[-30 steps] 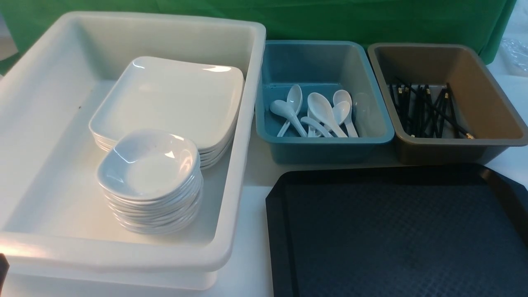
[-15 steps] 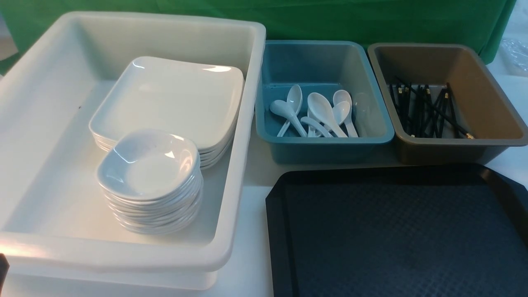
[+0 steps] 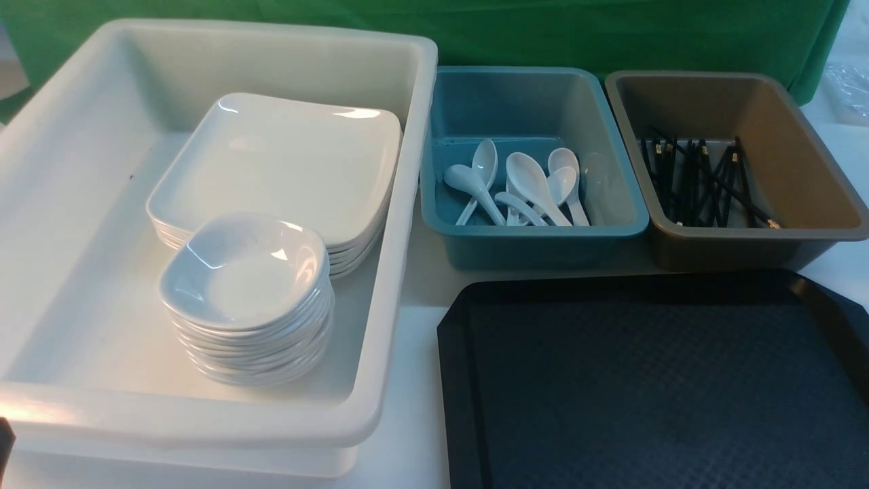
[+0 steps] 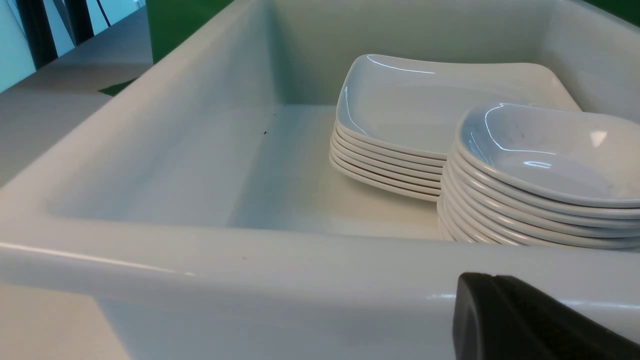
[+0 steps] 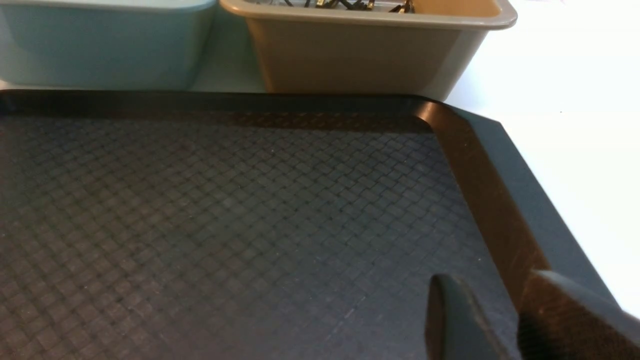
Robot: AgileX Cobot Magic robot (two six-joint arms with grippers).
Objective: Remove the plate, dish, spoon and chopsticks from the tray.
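Nothing moved, tray (image 3: 652, 380) bare (rim unobstructed)

Bare black tray (image 3: 652, 387); plate (image 3: 285, 159) stacked in white tub, spoon (image 3: 533, 180) and chopsticks (image 3: 699, 180) binned.

Front cam sat between my arms, looking forward and down over the white tub (image 3: 380, 339), blue tub (image 3: 536, 241), brown tub (image 3: 740, 248) and the tray (image 3: 455, 380). Left wrist cam was low and close to the white tub's near wall (image 4: 250, 280), facing into it; it shared the stacked plates (image 4: 425, 100) with front. Right wrist cam hung close over the tray (image 5: 500, 150), facing the blue and brown tubs, all also in front.
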